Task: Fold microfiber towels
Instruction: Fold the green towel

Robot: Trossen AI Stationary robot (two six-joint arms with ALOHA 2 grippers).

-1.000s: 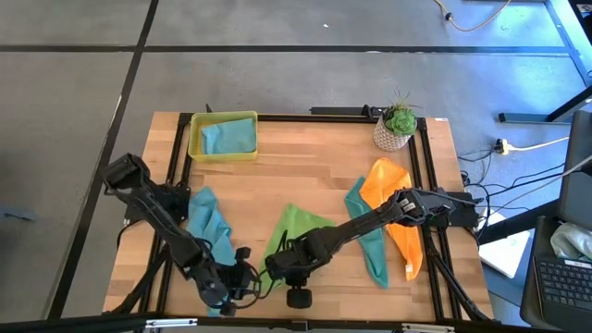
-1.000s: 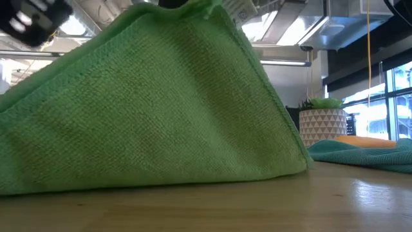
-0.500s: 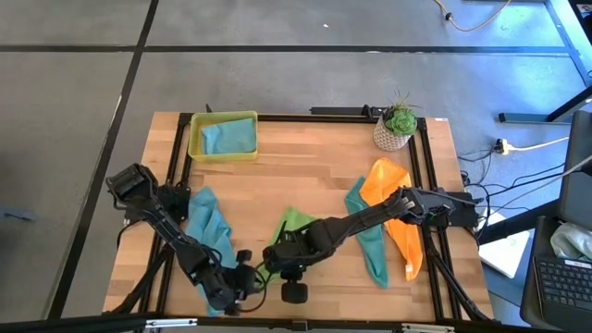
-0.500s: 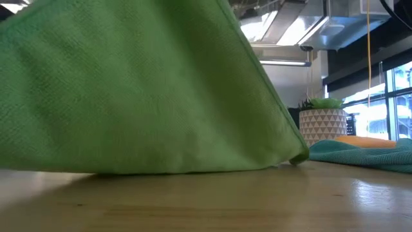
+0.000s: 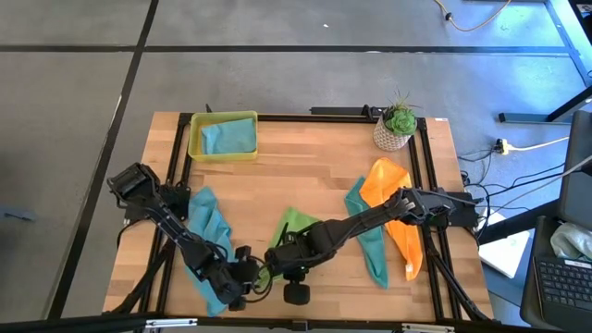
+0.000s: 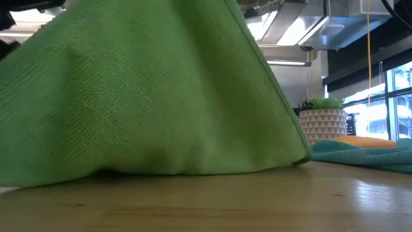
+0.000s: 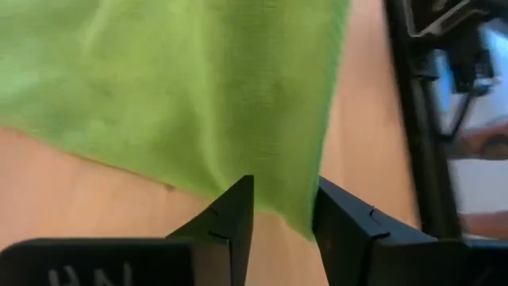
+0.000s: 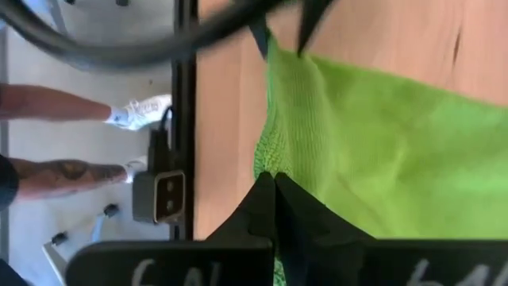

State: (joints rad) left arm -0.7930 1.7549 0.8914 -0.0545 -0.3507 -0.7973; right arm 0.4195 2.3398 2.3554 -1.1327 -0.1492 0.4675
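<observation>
We have dragged the lime green towel (image 5: 294,231) toward six o'clock; the right (image 8: 274,187) gripper pinches its near edge and the left, still open, straddles it, ready to fold.

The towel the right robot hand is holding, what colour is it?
Lime green, best seen in the low view.

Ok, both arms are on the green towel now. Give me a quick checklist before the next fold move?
1. Right end effector shut on the lime green towel: ok.
2. Left end effector gripping the towel: its fingers straddle the edge with a gap; not yet.
3. Towel lifted: low view shows it draped with its lower edge on the table; ok.
4. Teal towel and orange towel clear of the green one: ok.
5. Light blue towel beside the left arm: close; cannot tell.
</observation>
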